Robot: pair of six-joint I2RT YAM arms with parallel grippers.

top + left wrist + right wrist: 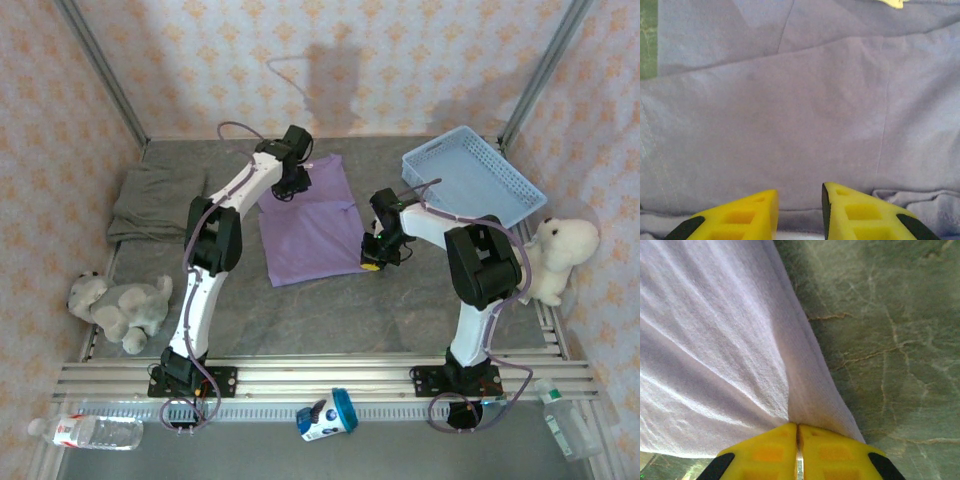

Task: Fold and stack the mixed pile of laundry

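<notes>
The right gripper [798, 426] is pinching the side edge of the lavender T-shirt [310, 235] between tightly closed fingers, with cloth fanning away ahead of its tips and bare table [890, 340] lying to their right. To fold cleanly, I judge it is needing to lift just clear of the surface and carry the edge across in step with the other arm, holding the hem taut. The left gripper [800, 192] is standing narrowly parted above the shirt, smooth fabric spreading ahead of it; whether it is nipping a fold I cannot tell. The grey-olive garment [155, 200] is lying well off to its left. The mottled grey table is looking slick, and patterned walls [330, 60] are closing in beyond
</notes>
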